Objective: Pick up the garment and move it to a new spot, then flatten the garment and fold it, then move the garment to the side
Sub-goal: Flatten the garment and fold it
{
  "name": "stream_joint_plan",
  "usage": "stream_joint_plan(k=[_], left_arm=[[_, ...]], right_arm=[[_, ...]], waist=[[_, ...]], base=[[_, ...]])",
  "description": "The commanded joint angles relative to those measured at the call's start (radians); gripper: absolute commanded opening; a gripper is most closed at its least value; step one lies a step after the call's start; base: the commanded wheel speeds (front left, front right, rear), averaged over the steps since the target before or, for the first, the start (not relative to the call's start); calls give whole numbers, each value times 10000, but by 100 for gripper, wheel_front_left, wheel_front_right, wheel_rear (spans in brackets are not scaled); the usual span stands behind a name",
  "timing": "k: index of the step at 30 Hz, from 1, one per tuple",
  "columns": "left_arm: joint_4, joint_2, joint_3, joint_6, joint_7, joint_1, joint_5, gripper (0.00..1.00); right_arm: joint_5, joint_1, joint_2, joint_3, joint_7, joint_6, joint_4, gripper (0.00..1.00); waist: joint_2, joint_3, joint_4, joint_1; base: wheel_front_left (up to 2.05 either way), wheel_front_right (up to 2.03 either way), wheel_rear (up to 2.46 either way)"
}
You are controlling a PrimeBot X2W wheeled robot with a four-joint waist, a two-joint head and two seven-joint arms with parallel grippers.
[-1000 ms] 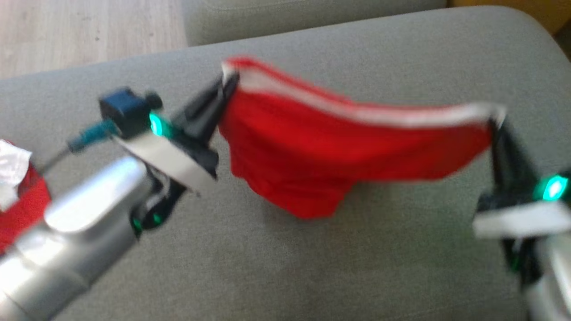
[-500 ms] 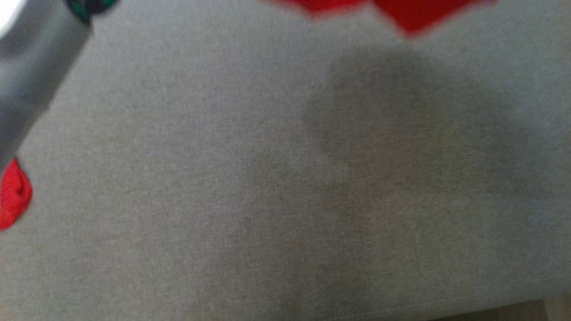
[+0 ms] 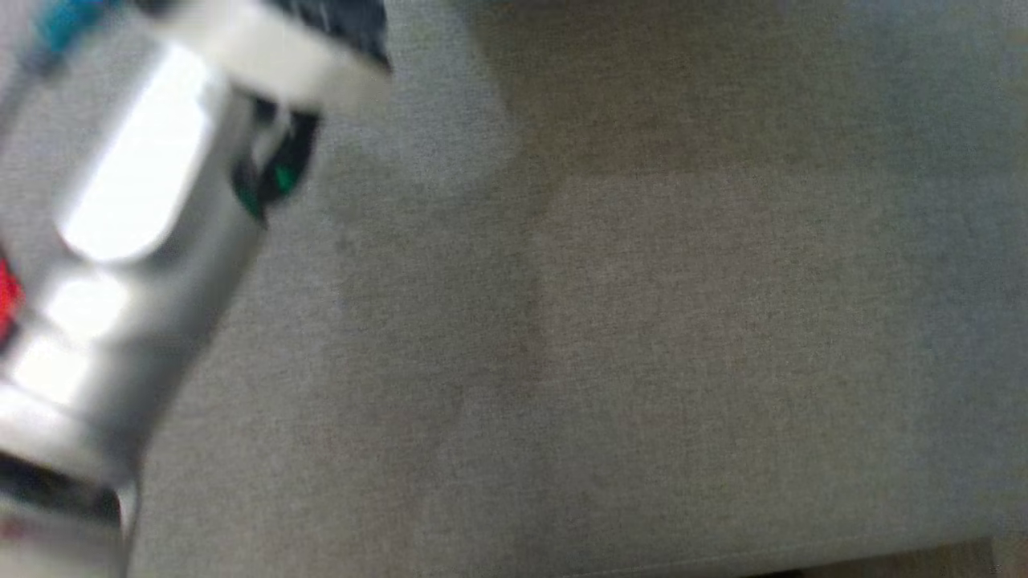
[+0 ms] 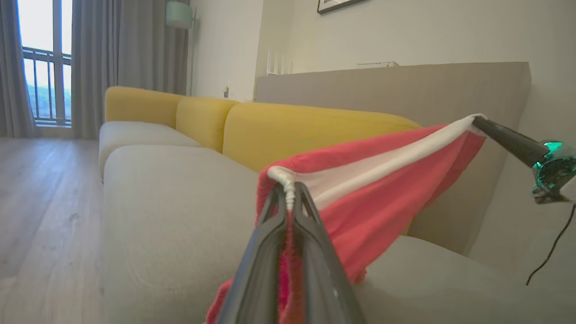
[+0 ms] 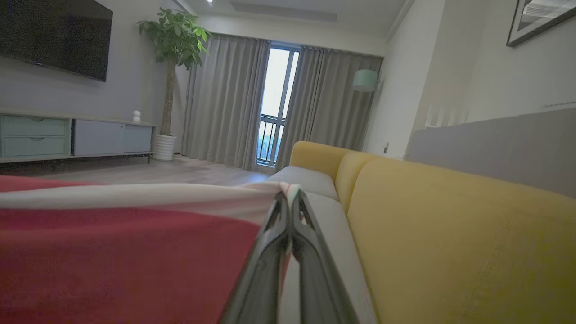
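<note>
Tipped downward since a second ago, the head view now looks at the grey sofa seat, with the pale left forearm covering its left side. Left gripper is pinched tight on one end of the white band of one red garment; right gripper is pinched tight on the other end. The garment hangs stretched between the two, over the seat. Behind stand three yellow back cushions. Farther off: one potted plant, one television, and grey curtains flanking one window.
</note>
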Motion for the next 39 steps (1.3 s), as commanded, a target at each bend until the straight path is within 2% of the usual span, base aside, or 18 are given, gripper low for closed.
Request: stream_joint_plan(k=[1,7,11,12,18,23,31,34,39], left_arm=[[-629,292,605,12,-38,229,120,0],[-2005,156,708,10,-38,3443,550,0],[-2494,229,194,9,-39,5436,946,0],[-2494,229,194,9,-39,5436,946,0],[-2727,167,78,9,-39,7757,1356,0],[-2932,119,57,9,-39,9217,1717,0],[-3685,25,261,8,-39,10433,1562,0],[-3882,-180,292,8,-39,10306,1192,0],[-3653,-455,-250,8,86,9280,700,0]], right_arm=[[113,867,-136,-297,-101,-9,-520,0],[280,4305,43,-1150,-104,-9,-1467,0],[537,6695,200,-1522,-105,-9,-2004,0],[537,6695,200,-1522,-105,-9,-2004,0],[877,9736,307,-1921,82,-9,-2831,0],[1050,11453,186,-2252,477,-9,-3926,0],[763,12672,30,-3382,1363,-9,-5422,0],[402,12403,-69,-3478,1724,-9,-5524,0],[277,11184,-474,-3035,2381,-9,-5132,0]], waist=[[0,-193,126,0],[0,-1162,437,0],[0,-2012,578,0],[0,-2012,578,0],[0,-3031,677,0],[0,-3475,682,0],[0,-3614,1060,0],[0,-3403,1355,0],[0,-2787,1912,0]], base=[[0,0,0],[0,0,0],[0,0,0],[0,0,0],[0,0,0],[0,0,0],[0,0,0],[0,0,0],[0,0,0]])
